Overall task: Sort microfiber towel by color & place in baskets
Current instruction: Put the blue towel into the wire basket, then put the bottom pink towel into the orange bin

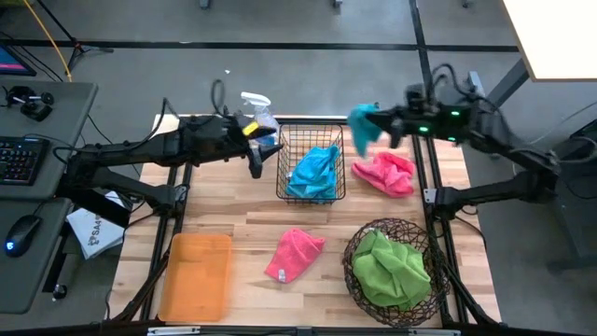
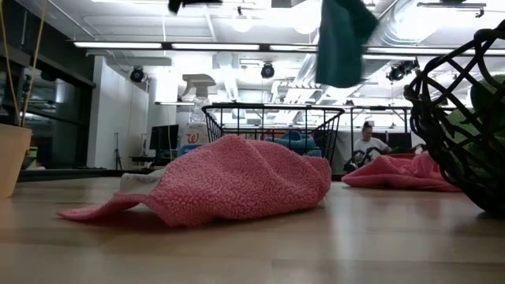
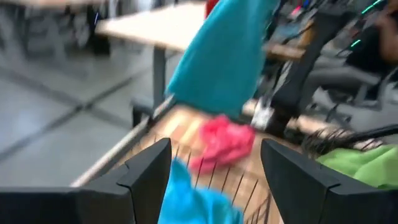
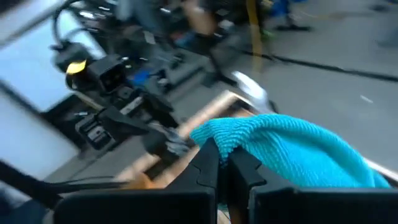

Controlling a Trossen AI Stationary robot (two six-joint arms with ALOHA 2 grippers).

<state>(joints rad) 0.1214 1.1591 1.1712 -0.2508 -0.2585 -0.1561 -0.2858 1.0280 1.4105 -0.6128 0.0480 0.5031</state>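
My right gripper (image 1: 384, 121) pinches a teal towel (image 1: 361, 126) aloft, hanging long-axis down; the black wire basket (image 1: 311, 159) lies just toward my left gripper (image 1: 256, 157), which is moving, open, beside it.

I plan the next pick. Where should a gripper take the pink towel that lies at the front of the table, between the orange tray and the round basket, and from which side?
Take the pink towel at its raised, bunched hump, coming straight down from above. It lies loose on the table, with thin edges flat against the wood, so probably only the hump gives the fingers something to close on.
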